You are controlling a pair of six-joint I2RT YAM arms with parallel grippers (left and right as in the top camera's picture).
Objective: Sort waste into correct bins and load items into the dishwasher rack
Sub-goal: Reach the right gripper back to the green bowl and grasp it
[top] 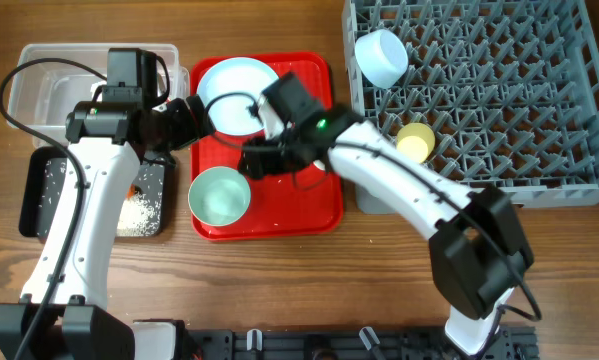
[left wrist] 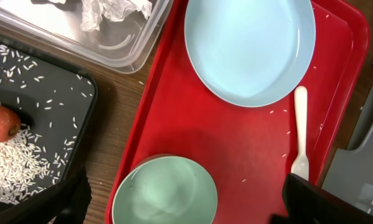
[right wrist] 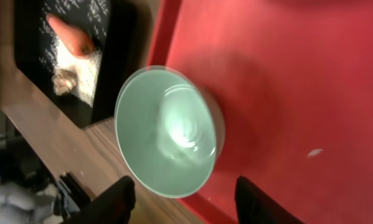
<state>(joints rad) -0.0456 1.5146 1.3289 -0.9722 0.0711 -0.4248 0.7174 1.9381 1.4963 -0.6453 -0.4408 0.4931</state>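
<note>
The pale green bowl (top: 219, 195) stands on the red tray's front left, also in the left wrist view (left wrist: 164, 193) and the right wrist view (right wrist: 167, 130). My left gripper (top: 204, 112) is open and empty above the tray (left wrist: 186, 208). My right gripper (top: 254, 160) is open and empty above the tray, to the back right of the green bowl. The light blue plate (top: 234, 90) and the white spoon (left wrist: 300, 134) lie on the tray. The light blue bowl (top: 381, 57) and the yellow cup (top: 414, 142) sit in the grey rack (top: 499, 100). The red-and-white wrapper is out of view.
The clear tub (top: 39, 85) holds crumpled white paper (left wrist: 108, 12). The black tray (top: 49, 190) holds rice (left wrist: 12, 162), the carrot (left wrist: 0, 121) and a brown scrap (right wrist: 65, 79). The red tray (top: 319, 200) carries a few stray rice grains.
</note>
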